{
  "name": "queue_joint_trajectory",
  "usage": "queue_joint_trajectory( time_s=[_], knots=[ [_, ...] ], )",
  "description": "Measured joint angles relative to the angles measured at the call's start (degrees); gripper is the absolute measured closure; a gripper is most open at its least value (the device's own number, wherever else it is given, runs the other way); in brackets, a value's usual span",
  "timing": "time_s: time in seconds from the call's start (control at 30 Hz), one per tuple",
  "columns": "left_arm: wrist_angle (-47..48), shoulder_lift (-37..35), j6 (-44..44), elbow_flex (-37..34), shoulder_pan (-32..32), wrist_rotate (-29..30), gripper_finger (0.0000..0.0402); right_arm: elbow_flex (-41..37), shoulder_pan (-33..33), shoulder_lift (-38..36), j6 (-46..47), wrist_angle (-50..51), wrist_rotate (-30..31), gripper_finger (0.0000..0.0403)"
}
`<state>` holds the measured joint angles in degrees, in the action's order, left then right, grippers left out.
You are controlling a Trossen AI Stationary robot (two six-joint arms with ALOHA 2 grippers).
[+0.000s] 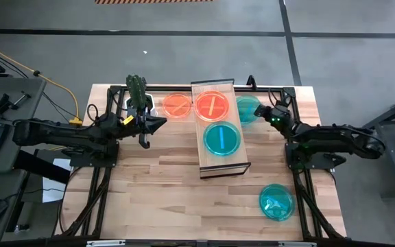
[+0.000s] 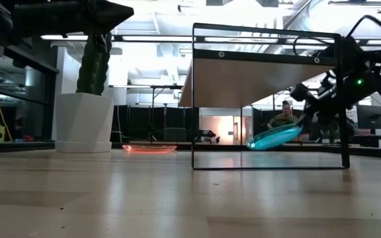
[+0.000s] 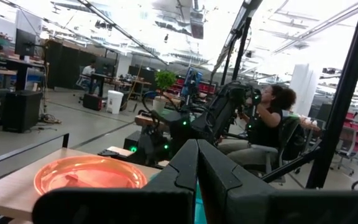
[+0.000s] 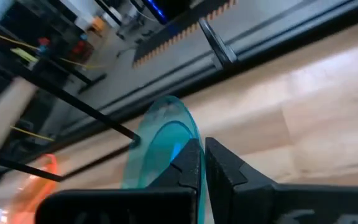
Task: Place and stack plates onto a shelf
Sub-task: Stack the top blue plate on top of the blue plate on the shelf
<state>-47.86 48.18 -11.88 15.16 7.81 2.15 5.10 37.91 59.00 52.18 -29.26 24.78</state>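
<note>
right claw [image 1: 265,113] clamped on tilted teal plate [image 1: 247,108] beside shelf [image 1: 226,162]; left claw [image 1: 158,124] closed, empty.

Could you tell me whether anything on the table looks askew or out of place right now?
Only the teal plate beside the shelf: it hangs tilted off the table in the right claw. Nothing looks spilled or damaged.

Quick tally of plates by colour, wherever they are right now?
Orange plates: 2 (shelf; table)
Teal plates: 3 (shelf; right gripper holds one; table)
Total: 5
</note>
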Motion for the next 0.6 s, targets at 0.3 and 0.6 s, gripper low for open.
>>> queue_joint_trajectory(
  time_s=[0.3,0.6],
  knots=[
    [0.04,0.01,-0.03,0.00,0.02,-0.02,0.0402,0.00,0.84,-11.41,-1.12,3.41,0.66,0.0403],
    [0.04,0.01,-0.02,0.00,0.01,-0.04,0.0402,0.00,5.22,-24.10,-2.67,4.45,1.43,0.0403]
  ],
)
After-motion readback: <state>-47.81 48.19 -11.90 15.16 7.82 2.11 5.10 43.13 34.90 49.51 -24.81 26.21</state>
